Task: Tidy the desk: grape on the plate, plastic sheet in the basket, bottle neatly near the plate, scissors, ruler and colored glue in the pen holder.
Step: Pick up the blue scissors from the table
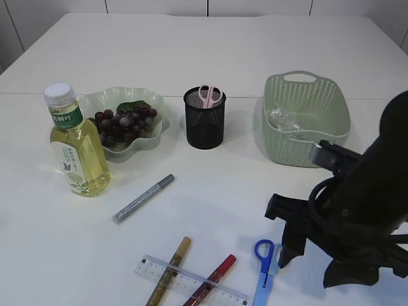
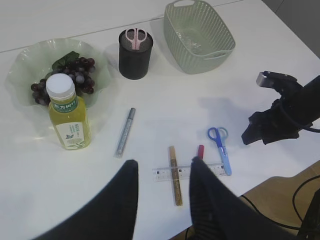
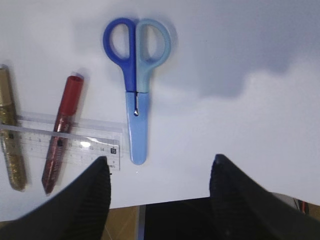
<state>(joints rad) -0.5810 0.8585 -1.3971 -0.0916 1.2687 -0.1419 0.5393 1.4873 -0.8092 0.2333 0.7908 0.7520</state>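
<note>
Blue plastic scissors [image 3: 136,95] lie on the white surface [image 1: 210,44] under my right pincer [image 3: 157,182], open, empty. Left pincer [image 2: 160,175] part-open, empty. Grapes [image 1: 124,123] plated, sheet [image 1: 284,119] basketed; clear ruler [image 1: 191,280], glue pens pending.

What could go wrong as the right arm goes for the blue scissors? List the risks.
1. The blue scissors lie right beside the end of the ruler; the open right gripper, closing on them, might nudge the ruler and the red glue pen lying across it.
2. They lie flat on the table, so the fingers could slip off.
3. Pink scissors already stand in the pen holder, which may obstruct insertion.
</note>
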